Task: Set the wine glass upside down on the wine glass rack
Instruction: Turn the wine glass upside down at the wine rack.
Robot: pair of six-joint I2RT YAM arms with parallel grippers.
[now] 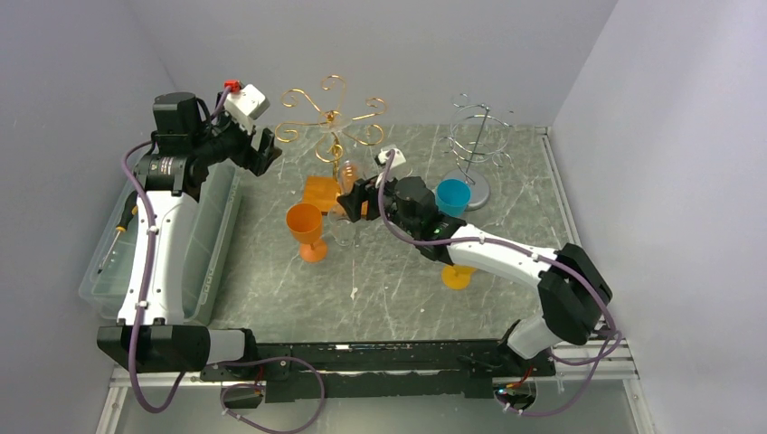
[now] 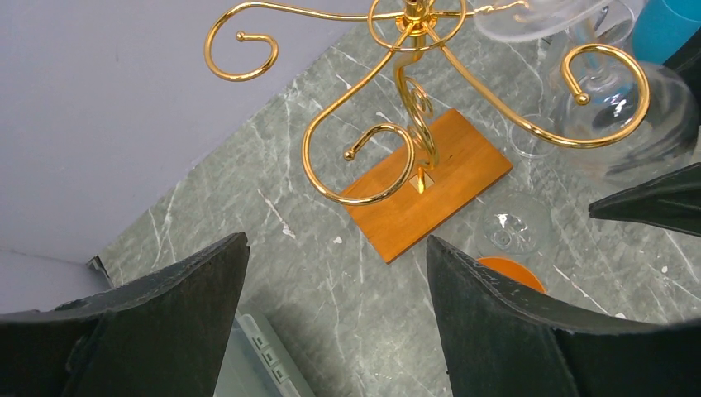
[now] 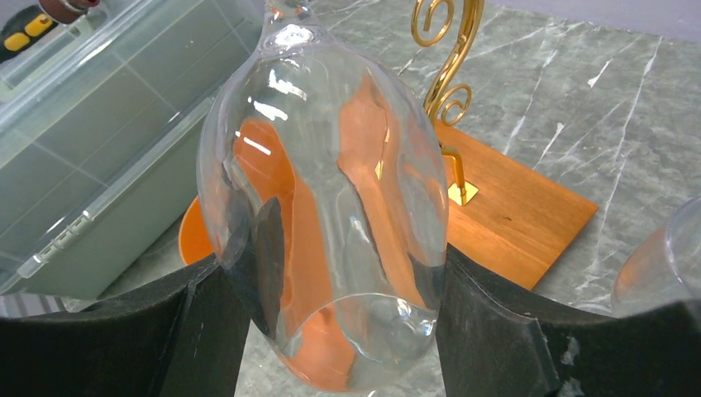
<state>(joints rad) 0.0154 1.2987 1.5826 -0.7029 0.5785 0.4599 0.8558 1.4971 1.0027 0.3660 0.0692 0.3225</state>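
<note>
My right gripper [image 1: 357,201] [image 3: 335,265] is shut on the bowl of a clear wine glass [image 3: 322,165], held upside down with its stem pointing up. The glass hangs beside the gold wire rack [image 1: 330,117] on its wooden base [image 1: 321,192]. In the left wrist view the glass [image 2: 628,124] has its foot near the rack's [image 2: 413,107] right arm; I cannot tell whether they touch. My left gripper [image 1: 262,149] [image 2: 337,240] is open and empty, raised left of the rack.
An orange goblet [image 1: 306,231] stands in front of the rack. A blue cup [image 1: 452,196] and a silver rack [image 1: 475,145] are at the right. Another clear glass [image 3: 661,256] stands close by. A clear plastic bin [image 1: 208,235] lies along the left edge.
</note>
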